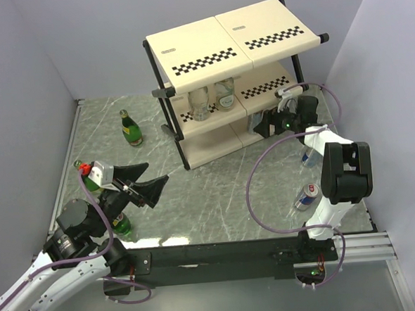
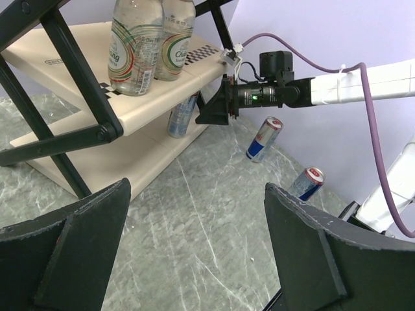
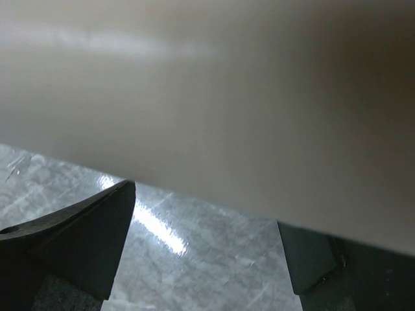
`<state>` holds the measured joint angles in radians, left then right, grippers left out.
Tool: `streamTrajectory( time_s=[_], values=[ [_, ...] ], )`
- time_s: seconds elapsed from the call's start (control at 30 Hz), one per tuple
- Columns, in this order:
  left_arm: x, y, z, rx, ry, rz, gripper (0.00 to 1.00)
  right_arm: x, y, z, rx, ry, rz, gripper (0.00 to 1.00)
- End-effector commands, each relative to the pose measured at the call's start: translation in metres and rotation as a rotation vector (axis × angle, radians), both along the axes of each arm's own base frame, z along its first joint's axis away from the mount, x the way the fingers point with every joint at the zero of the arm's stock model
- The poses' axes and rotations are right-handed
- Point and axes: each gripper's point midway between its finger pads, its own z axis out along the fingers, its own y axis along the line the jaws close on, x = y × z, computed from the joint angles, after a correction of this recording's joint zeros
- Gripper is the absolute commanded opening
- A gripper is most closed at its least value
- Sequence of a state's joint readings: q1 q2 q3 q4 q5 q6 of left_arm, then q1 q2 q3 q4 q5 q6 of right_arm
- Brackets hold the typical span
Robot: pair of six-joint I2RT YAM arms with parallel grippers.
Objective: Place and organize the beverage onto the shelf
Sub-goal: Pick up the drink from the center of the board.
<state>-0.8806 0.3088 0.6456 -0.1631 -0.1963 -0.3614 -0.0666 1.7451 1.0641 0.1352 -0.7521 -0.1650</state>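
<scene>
Right wrist view: right end effector (image 3: 206,214) released, nothing between its fingers, tucked under a tier of the shelf (image 3: 207,97). Just beside it one can (image 2: 182,115) stands on the shelf's lowest tier. The clear bottles (image 2: 136,45) are grouped on the tier above, presumably like with like. Left end effector (image 2: 196,201) released, empty, before the shelf. On the counter (image 1: 217,197), two cans (image 2: 264,139) right of the shelf, green bottles (image 1: 130,128) left.
</scene>
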Motion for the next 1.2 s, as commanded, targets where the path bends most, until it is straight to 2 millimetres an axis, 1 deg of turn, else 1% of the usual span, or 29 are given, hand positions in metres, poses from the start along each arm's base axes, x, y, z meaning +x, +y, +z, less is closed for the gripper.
streamTrajectory(
  time_s=[0.0, 0.07, 0.1, 0.17, 0.2, 0.27, 0.3, 0.33, 0.37, 0.4, 0.43, 0.47, 0.5, 0.57, 0.6, 0.67, 0.7, 0.77, 0.8, 0.87, 0.9, 0.97, 1.0, 1.07, 1.1, 1.17],
  values=[
    [-0.005, 0.004, 0.018, -0.041, -0.029, -0.008, 0.90, 0.000, -0.003, 0.034, -0.025, -0.062, 0.029, 0.93],
    [-0.005, 0.004, 0.017, -0.038, -0.029, -0.010, 0.90, -0.005, -0.004, 0.031, -0.041, -0.053, 0.041, 0.93],
    [-0.005, 0.003, 0.016, -0.036, -0.027, -0.010, 0.90, -0.006, -0.005, 0.035, -0.048, -0.061, 0.041, 0.93],
    [-0.005, 0.003, 0.016, -0.037, -0.026, -0.010, 0.90, -0.012, -0.006, 0.032, -0.066, -0.050, 0.048, 0.93],
    [-0.004, 0.002, 0.015, -0.036, -0.023, -0.010, 0.90, -0.014, -0.008, 0.036, -0.085, -0.065, 0.051, 0.93],
    [-0.003, 0.001, 0.012, -0.029, -0.017, -0.009, 0.91, -0.021, -0.008, 0.036, -0.099, -0.046, 0.054, 0.93],
    [-0.003, 0.000, 0.011, -0.024, -0.014, -0.012, 0.91, -0.025, -0.009, 0.043, -0.111, -0.060, 0.059, 0.94],
    [-0.002, -0.001, 0.009, -0.019, -0.009, -0.009, 0.94, -0.029, -0.010, 0.044, -0.136, -0.076, 0.077, 0.93],
    [0.000, -0.001, 0.007, -0.015, -0.001, -0.005, 0.96, -0.036, -0.011, 0.044, -0.147, -0.064, 0.079, 0.93],
    [0.002, -0.003, 0.002, -0.010, 0.018, 0.000, 0.98, -0.041, -0.011, 0.053, -0.159, -0.084, 0.081, 0.93],
    [0.004, -0.004, 0.000, -0.006, 0.025, 0.004, 0.99, -0.047, -0.013, 0.054, -0.185, -0.100, 0.096, 0.93],
    [0.005, -0.006, -0.003, 0.002, 0.032, 0.003, 0.99, -0.056, -0.012, 0.053, -0.194, -0.083, 0.110, 0.94],
    [0.006, -0.008, -0.005, 0.004, 0.038, -0.001, 0.99, -0.064, -0.012, 0.064, -0.208, -0.113, 0.114, 0.93],
    [0.006, -0.012, -0.008, 0.006, 0.042, -0.017, 0.99, -0.081, -0.012, 0.063, -0.238, -0.114, 0.133, 0.94],
    [0.006, -0.014, -0.011, 0.011, 0.043, -0.021, 0.99, -0.089, -0.013, 0.077, -0.254, -0.155, 0.127, 0.93],
    [0.004, -0.020, -0.014, 0.014, 0.040, -0.050, 0.99, -0.103, -0.016, 0.078, -0.285, -0.166, 0.122, 0.93],
    [0.004, -0.022, -0.018, 0.022, 0.041, -0.060, 1.00, -0.110, -0.021, 0.092, -0.316, -0.210, 0.093, 0.93],
    [0.002, -0.030, -0.022, 0.030, 0.042, -0.096, 1.00, -0.121, -0.026, 0.097, -0.345, -0.225, 0.062, 0.93],
    [0.002, -0.033, -0.029, 0.037, 0.052, -0.107, 0.99, -0.127, -0.032, 0.107, -0.369, -0.252, 0.018, 0.93],
    [0.001, -0.040, -0.032, 0.028, 0.063, -0.134, 1.00, -0.136, -0.039, 0.113, -0.357, -0.235, -0.040, 0.96],
    [-0.003, -0.046, -0.034, 0.029, 0.068, -0.171, 0.99, -0.141, -0.046, 0.120, -0.347, -0.229, -0.109, 1.00],
    [-0.003, -0.052, -0.038, 0.040, 0.086, -0.191, 0.99, -0.142, -0.059, 0.126, -0.332, -0.215, -0.230, 1.00],
    [-0.002, -0.053, -0.039, 0.040, 0.092, -0.191, 1.00, -0.144, -0.072, 0.130, -0.335, -0.202, -0.322, 1.00],
    [0.001, -0.057, -0.042, 0.050, 0.115, -0.193, 1.00, -0.153, -0.078, 0.131, -0.346, -0.188, -0.346, 1.00],
    [0.001, -0.058, -0.045, 0.060, 0.124, -0.196, 1.00, -0.156, -0.086, 0.128, -0.347, -0.176, -0.378, 1.00],
    [0.003, -0.060, -0.048, 0.072, 0.143, -0.196, 0.99, -0.164, -0.094, 0.129, -0.342, -0.181, -0.412, 1.00]
  ],
)
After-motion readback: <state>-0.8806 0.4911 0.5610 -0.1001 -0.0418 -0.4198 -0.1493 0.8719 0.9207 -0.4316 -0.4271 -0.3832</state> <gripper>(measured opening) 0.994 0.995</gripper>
